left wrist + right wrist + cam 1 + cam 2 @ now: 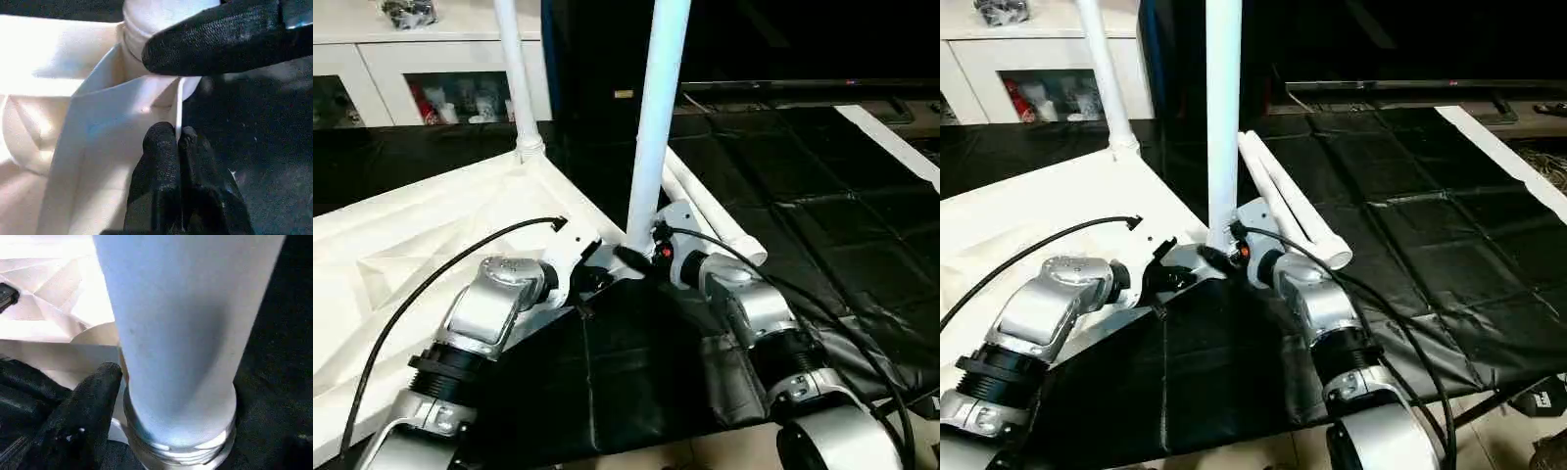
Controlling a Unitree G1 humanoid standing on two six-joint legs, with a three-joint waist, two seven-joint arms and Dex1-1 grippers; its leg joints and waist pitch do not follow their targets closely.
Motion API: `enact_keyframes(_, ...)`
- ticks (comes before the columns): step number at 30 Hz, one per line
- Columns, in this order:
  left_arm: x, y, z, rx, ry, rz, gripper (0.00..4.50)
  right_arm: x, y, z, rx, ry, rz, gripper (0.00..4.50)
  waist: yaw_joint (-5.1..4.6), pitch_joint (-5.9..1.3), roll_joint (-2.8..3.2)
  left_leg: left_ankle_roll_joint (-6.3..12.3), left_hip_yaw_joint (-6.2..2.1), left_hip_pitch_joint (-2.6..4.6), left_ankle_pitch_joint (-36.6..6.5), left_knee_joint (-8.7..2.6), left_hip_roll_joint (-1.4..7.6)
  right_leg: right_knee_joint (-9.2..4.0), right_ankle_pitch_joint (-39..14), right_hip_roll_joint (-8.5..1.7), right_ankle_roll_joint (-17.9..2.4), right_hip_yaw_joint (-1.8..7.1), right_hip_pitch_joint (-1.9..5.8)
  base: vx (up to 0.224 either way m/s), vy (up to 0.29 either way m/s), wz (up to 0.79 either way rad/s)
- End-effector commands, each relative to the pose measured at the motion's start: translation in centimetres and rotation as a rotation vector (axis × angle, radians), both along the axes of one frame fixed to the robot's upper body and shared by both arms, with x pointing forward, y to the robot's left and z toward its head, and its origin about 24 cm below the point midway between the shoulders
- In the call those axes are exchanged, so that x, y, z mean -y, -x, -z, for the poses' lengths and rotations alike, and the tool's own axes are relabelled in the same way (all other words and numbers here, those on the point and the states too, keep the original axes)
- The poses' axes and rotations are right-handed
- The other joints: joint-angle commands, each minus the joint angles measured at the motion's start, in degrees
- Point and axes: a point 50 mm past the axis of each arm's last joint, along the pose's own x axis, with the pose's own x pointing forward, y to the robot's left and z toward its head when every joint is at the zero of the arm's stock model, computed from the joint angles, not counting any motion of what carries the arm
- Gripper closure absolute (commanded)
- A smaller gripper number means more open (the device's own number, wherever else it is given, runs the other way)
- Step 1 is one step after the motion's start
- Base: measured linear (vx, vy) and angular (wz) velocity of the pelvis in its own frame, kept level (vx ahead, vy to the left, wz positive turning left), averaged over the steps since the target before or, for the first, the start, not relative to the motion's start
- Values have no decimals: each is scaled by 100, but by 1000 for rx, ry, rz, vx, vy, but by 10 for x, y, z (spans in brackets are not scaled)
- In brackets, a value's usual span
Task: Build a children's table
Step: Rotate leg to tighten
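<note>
upright leg (656, 117) cut off above, right pincer (641, 257) half-hidden behind it

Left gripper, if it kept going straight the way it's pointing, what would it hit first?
Probably the base of the upright leg in the near corner socket, just past the tabletop rim that the left gripper pinches; depth is uncertain.

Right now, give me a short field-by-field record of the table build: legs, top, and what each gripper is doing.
Table top: upside down, ribbed underside up
Far leg: upright in corner socket
Near leg: upright at near corner, threads showing at base
Spare legs: two, lying on black mat
Left gripper: shut on top's edge
Right gripper: at near leg's base; grip unclear
</note>
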Motion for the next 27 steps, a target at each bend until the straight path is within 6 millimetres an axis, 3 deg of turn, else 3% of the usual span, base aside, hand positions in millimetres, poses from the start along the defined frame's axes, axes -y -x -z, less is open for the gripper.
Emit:
enact_keyframes(1,5,-5,-15,93,17,77,450,-11,15,6,-15,-22,-168,59,44,-426,102,96,-58,52,-1163,-364,159,-412,-982,-438,-1146,288,336,0,0,0)
enact_keyframes(3,2,-5,-14,92,10,101,450,-6,16,6,-11,-22,-183,32,61,-430,99,114,-56,52,-1091,-364,158,-395,-848,-434,-1164,289,339,0,0,0)
enact_keyframes(7,-8,-3,-14,85,-26,233,450,16,22,3,15,-15,-262,5,104,-412,110,129,-53,73,-1288,-369,161,-439,-1136,-441,-1105,289,327,0,0,0)
enact_keyframes(11,-14,3,-15,69,-43,398,450,33,27,-2,17,-19,-352,5,167,-404,116,78,-56,94,-1427,-382,178,-450,-1398,-451,-1072,294,302,0,0,0)
enact_keyframes(16,-25,14,-9,-16,-79,590,450,49,31,-5,9,21,-447,5,259,-412,116,77,-40,103,-1342,-381,199,-407,-1192,-444,-1154,290,292,0,0,0)
enact_keyframes(18,-29,16,-6,-28,-96,631,450,51,32,-6,4,30,-473,5,293,-414,82,71,-36,96,-1332,-380,197,-413,-1250,-459,-1145,293,305,0,0,0)
enact_keyframes(20,-31,16,-5,-30,-105,648,450,51,33,-6,2,35,-496,5,328,-412,97,62,-31,105,-1339,-378,200,-416,-1325,-464,-1128,295,286,0,0,0)
enact_keyframes(27,-31,17,-5,-32,-108,714,450,42,43,-5,-37,12,-645,5,349,-408,56,51,-43,92,-1377,-386,211,-422,-1613,-485,-1027,293,290,0,0,0)
